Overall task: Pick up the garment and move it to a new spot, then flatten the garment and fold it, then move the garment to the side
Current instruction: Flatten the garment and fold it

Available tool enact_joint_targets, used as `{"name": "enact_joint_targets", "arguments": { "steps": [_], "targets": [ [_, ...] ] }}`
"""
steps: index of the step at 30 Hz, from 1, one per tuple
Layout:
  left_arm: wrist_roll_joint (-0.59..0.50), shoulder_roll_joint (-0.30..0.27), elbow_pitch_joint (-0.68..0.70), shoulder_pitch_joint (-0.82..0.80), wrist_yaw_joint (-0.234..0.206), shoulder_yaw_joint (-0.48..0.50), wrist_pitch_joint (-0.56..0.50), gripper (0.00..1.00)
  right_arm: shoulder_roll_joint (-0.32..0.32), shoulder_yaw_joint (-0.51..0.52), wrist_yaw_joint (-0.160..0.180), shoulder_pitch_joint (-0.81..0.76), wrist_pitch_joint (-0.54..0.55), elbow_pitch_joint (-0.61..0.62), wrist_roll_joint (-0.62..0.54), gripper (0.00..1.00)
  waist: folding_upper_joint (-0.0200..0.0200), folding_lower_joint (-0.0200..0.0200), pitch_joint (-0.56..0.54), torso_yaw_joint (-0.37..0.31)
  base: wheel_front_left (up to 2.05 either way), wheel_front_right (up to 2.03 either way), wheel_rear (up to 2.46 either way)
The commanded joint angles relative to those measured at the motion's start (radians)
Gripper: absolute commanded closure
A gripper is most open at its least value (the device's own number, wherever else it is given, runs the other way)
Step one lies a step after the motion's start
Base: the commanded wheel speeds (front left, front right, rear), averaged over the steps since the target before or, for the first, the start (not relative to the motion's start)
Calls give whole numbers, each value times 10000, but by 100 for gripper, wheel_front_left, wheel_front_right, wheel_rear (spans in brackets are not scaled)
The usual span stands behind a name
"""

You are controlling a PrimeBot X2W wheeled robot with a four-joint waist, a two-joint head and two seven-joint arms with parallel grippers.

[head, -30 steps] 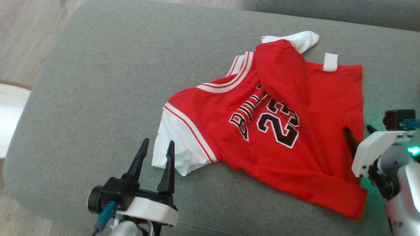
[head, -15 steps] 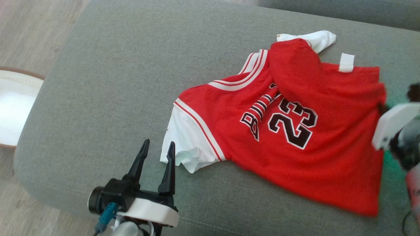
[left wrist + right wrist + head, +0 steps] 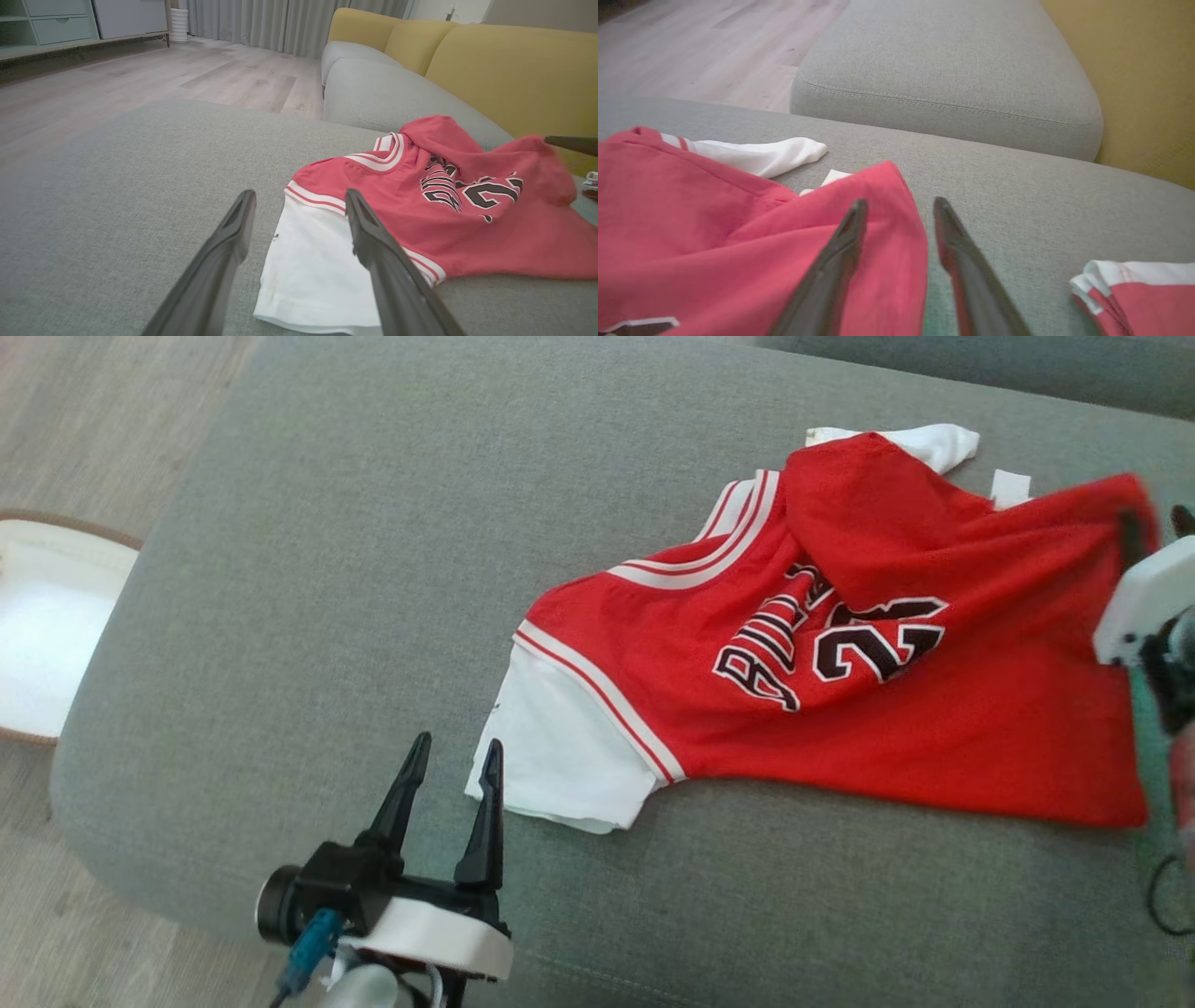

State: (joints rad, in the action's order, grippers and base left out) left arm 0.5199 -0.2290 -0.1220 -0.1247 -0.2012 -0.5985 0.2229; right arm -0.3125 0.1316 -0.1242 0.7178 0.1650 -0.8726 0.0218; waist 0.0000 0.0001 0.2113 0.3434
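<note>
The garment (image 3: 934,728), a red jersey with white sleeves and a black number, lies spread across the grey sofa seat (image 3: 373,569). My right gripper (image 3: 1156,518) hovers at its far right hem corner, which is lifted off the seat. In the right wrist view the right gripper (image 3: 899,201) stands open, its fingers apart, with the red cloth (image 3: 714,233) draped against the left finger and a gap to the other. My left gripper (image 3: 456,742) is open just short of the near white sleeve (image 3: 313,261), with the left gripper (image 3: 299,193) pointing across it.
A second folded red-and-white cloth (image 3: 1134,289) lies on the seat to the right of my right gripper. A white round object with a brown rim (image 3: 37,635) stands on the wooden floor at left. Another grey cushion (image 3: 948,70) and the yellow backrest (image 3: 504,65) lie beyond.
The right gripper has moved away from me along the garment's right edge, dragging the hem corner up with it and stretching the cloth. The head camera shifted slightly. The left arm stayed put.
</note>
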Motion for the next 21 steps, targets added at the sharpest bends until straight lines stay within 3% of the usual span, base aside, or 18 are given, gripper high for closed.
{"name": "enact_joint_targets", "arguments": {
  "steps": [1,10,21],
  "targets": [
    [86,-49,240,-497,31,292,156,0,127,-145,-65,372,-256,219,-58,0,0,-1,-63,-81,0,0,0],
    [64,-296,188,-780,24,492,157,0,788,-677,-65,-164,-2074,684,217,0,0,-1,-625,-909,0,0,0],
    [353,-464,-25,-387,-135,704,103,0,2191,-857,-65,-2927,-3015,3394,376,0,0,-1,-1743,-1974,0,0,0]
  ]
}}
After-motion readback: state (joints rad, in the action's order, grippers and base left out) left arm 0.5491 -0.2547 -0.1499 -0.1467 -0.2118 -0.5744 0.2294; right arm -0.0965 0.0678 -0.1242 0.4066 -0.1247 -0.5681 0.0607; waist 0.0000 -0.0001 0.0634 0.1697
